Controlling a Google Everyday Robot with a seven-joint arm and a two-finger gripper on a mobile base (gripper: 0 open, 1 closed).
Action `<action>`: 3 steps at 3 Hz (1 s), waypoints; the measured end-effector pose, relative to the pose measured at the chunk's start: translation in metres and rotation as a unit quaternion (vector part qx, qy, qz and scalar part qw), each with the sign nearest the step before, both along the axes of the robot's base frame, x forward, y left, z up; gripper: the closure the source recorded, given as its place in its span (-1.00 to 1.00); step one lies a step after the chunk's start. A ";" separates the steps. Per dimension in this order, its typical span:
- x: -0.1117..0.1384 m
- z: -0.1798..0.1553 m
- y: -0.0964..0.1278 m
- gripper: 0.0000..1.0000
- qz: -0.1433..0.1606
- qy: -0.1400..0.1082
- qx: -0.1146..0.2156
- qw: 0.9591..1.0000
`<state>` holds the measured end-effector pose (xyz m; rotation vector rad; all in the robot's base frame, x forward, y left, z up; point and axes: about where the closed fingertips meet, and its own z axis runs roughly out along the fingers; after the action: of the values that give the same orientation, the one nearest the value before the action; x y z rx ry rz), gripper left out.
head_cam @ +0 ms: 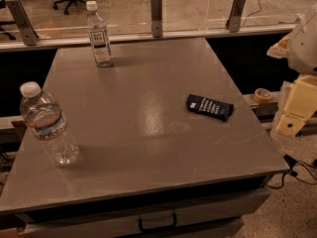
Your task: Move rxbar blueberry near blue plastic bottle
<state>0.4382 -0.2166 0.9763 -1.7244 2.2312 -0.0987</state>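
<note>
You have the rxbar blueberry (209,107) lying flat on the right half of the table (143,148). It is a dark navy wrapper with small white print, its left end angled slightly farther back. The blue plastic bottle (99,33) (slim, clear, white cap, dark label) stands upright near the far left corner, well apart from the bar. The gripper (296,110) hangs beyond the table's right edge.

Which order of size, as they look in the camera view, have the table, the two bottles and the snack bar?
1. table
2. near bottle, enlarged by nearness
3. far slim bottle
4. snack bar, nearly alike to it, so unsure
The end effector is at the right edge, beside the table.
</note>
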 end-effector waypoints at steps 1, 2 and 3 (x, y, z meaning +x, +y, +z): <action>0.003 0.001 0.001 -1.00 0.005 -0.009 0.005 1.000; 0.034 -0.029 0.005 -1.00 0.009 -0.012 0.035 0.999; 0.077 -0.074 0.012 -1.00 -0.009 -0.001 0.085 0.996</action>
<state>0.5149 -0.2042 0.9028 -1.6148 2.1842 0.0841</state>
